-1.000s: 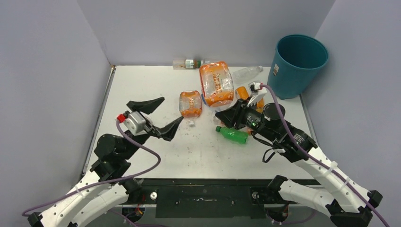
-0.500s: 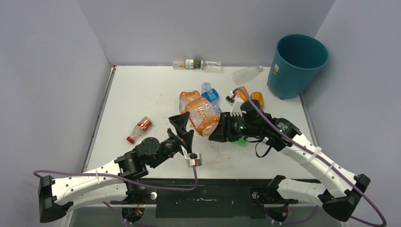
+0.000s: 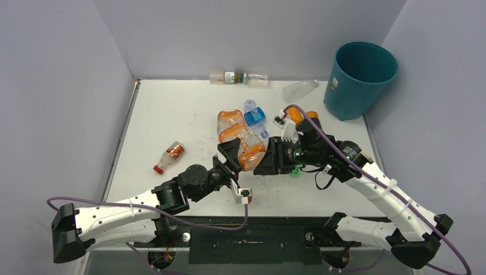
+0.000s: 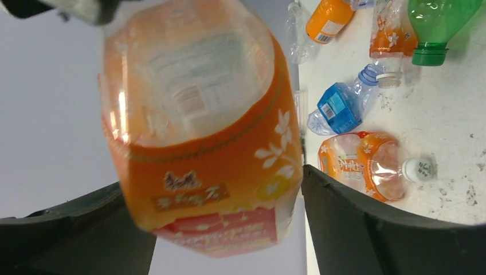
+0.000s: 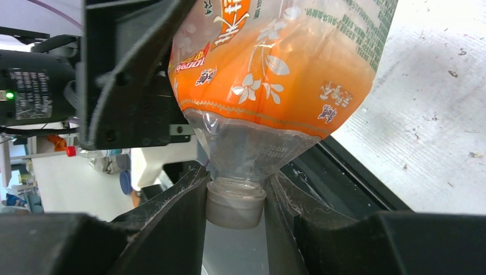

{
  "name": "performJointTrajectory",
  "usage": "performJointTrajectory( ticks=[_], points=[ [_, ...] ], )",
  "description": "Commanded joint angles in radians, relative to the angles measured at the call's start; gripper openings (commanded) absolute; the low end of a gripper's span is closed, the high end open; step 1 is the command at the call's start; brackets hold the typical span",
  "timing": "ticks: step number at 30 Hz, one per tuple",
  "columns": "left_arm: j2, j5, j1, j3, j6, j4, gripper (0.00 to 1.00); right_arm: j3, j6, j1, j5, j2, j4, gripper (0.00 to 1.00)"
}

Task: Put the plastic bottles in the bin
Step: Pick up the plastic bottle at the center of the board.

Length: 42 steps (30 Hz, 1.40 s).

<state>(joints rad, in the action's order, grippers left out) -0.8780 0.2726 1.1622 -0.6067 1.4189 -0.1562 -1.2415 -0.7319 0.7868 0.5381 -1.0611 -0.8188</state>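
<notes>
A: Jug (image 5: 269, 74) status?
B: Held clear of the bench (image 3: 172, 109), between both tools. The neck at the cap is pinched by the right tool (image 5: 236, 192). The left tool (image 4: 212, 183) is spread astride the body; contact not confirmed.
A: Handling?
B: Judged empty, light, thin-walled, label slick. Neck is the stiff hold; the body would dent.
A: Views?
B: The neck pinch is shown only by right wrist. The bin (image 3: 358, 94), well beyond the right tool, is shown only from top.

Orange, white-flowered jug (image 3: 247, 146); teal bin (image 3: 362, 86)
</notes>
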Motion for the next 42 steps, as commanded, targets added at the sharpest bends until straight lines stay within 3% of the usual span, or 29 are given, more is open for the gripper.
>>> performJointTrajectory(
  ticks=[1, 5, 8, 11, 12, 13, 15, 19, 25, 27, 30, 37, 42],
  points=[
    [-0.049, 0.022, 0.018, -0.035, 0.043, -0.147, 0.75, -0.007, -0.025, 0.011, 0.037, 0.045, 0.042, 0.05],
    [-0.067, 0.031, 0.022, -0.031, 0.032, -0.203, 0.51, -0.001, -0.035, 0.015, 0.027, 0.065, 0.051, 0.05],
    [-0.071, 0.036, 0.022, -0.033, 0.017, -0.221, 0.49, -0.004, -0.023, 0.015, 0.009, 0.071, 0.035, 0.06],
    [-0.065, 0.043, 0.022, -0.029, -0.032, -0.251, 0.49, -0.049, 0.028, 0.021, -0.037, 0.064, -0.02, 0.71],
    [-0.061, 0.046, 0.022, -0.027, -0.066, -0.257, 0.49, -0.073, 0.046, 0.026, -0.071, 0.06, -0.043, 0.88],
    [-0.055, 0.05, 0.022, -0.027, -0.1, -0.259, 0.49, -0.097, 0.061, 0.031, -0.105, 0.059, -0.06, 0.97],
    [-0.041, 0.051, 0.022, -0.022, -0.185, -0.244, 0.47, -0.135, 0.087, 0.035, -0.184, 0.065, -0.066, 0.9],
    [-0.005, 0.035, 0.021, -0.042, -0.411, -0.113, 0.43, -0.14, 0.136, 0.035, -0.36, 0.107, 0.017, 0.9],
    [0.02, -0.076, 0.001, -0.182, -0.862, 0.138, 0.41, 0.097, 0.187, 0.033, -0.713, 0.269, 0.421, 0.9],
    [0.019, -0.142, -0.041, -0.252, -1.025, 0.244, 0.41, 0.173, 0.222, 0.032, -0.749, 0.313, 0.54, 0.9],
    [0.036, -0.318, -0.148, -0.297, -1.218, 0.318, 0.41, 0.246, 0.272, 0.032, -0.731, 0.353, 0.665, 0.9],
    [0.104, -0.761, -0.416, -0.195, -1.64, 0.136, 0.41, 0.341, 0.358, 0.034, -0.477, 0.329, 0.852, 0.9],
    [0.008, -0.89, -0.438, -0.219, -1.707, 0.106, 0.38, 0.268, 0.392, 0.047, -0.397, 0.229, 0.849, 0.9]
  ],
)
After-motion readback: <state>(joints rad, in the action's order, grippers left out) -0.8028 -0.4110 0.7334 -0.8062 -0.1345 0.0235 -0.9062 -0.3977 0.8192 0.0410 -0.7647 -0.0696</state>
